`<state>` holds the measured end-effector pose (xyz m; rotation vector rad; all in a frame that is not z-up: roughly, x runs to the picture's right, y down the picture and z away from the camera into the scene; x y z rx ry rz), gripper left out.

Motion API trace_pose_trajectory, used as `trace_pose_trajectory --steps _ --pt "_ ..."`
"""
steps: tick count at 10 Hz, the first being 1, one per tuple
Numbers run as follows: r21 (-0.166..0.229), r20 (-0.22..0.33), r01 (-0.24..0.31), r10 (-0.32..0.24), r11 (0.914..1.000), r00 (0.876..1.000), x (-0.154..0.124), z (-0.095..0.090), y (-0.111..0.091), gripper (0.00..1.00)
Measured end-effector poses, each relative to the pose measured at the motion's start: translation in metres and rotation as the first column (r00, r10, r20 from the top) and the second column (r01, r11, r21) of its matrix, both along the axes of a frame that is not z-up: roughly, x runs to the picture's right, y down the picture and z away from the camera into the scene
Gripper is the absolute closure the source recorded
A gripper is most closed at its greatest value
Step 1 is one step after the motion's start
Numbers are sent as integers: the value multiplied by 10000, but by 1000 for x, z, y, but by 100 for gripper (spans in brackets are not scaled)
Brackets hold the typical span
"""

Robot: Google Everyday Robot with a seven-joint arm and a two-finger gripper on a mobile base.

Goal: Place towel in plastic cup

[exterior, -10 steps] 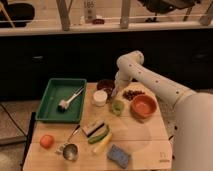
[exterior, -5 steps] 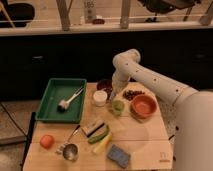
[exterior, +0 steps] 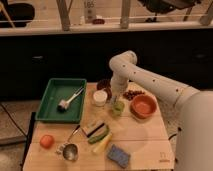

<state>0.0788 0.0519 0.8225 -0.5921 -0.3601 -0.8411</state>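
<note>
Over one green plastic cup (exterior: 118, 108) we see one gripper (exterior: 114, 100), fingers together; one orange bowl (exterior: 143, 107) beside.

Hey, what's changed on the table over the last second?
The arm's elbow swung slightly left. The gripper stayed low just above the plastic cup, fingers shut. Nothing was visibly grabbed or released. The green tray, orange bowl, white container and blue pad haven't moved.
</note>
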Motion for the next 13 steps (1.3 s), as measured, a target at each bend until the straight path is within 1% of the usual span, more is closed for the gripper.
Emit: trace_pose_trajectory --steps 3,7,8,9,13 --pt "-186 -142 11 -14 9998 9999 5 -8 8 99" --pt "-246 -237 -51 45 9997 9997 9 -9 12 99" --pt "-259 -232 -85 79 9996 9997 9 -8 12 98" --pt "-286 -238 -92 85 9995 9997 9 -7 12 91" --pt "-384 -253 -85 75 9992 9997 9 -3 13 50"
